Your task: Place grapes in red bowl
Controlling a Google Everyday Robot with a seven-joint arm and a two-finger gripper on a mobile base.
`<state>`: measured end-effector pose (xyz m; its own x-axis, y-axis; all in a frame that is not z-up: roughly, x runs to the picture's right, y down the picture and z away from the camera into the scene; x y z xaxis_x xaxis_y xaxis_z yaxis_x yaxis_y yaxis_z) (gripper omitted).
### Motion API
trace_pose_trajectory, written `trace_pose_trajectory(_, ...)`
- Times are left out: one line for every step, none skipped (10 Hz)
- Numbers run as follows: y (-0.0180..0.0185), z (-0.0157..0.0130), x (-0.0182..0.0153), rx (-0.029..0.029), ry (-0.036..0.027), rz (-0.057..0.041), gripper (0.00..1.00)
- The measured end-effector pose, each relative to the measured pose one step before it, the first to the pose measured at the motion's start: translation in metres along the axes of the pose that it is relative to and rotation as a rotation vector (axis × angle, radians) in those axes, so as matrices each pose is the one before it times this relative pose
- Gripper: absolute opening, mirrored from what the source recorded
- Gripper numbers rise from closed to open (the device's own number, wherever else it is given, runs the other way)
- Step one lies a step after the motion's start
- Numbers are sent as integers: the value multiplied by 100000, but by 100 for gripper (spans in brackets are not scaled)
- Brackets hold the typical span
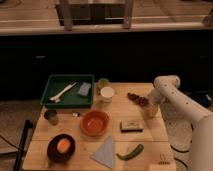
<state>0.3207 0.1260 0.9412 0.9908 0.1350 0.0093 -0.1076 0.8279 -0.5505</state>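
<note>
- The scene is dim and warm-toned, with a brownish cast over everything.
- The wooden surface (140, 137) is the brightest zone; light seems to fall on it from above.
- The background behind it sinks into near black, with only a paler ledge along the top edge.
- The white arm ends in the gripper (150, 111) at the right side of the surface, pale against the dark, with no hard glare.
- Soft shadows sit close under the red bowl (95, 123) and the grapes (137, 98).
- Outlines are soft throughout, and small details smear together.
- The floor at left stays murky grey.
</note>
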Motion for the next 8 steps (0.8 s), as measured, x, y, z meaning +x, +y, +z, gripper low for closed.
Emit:
trace_pose_trajectory(-4, -6, 1, 171, -118, 254, 80)
trace_pose_trajectory(-3, -23, 5, 16, 21, -9, 80)
trace_pose_trajectory(9, -10, 8, -7, 0, 8, 80)
trace_pose_trajectory(4, 2, 0, -8, 14, 5, 80)
trace_pose_trajectory(26, -47, 43, 218, -56, 405, 80)
trace_pose_trajectory(27, -14, 50, 212, -80, 407, 80)
trace_pose_trajectory(0, 7, -6, -2, -3, -4, 80)
trace_pose_trajectory(-2, -10, 3, 16, -11, 11, 80)
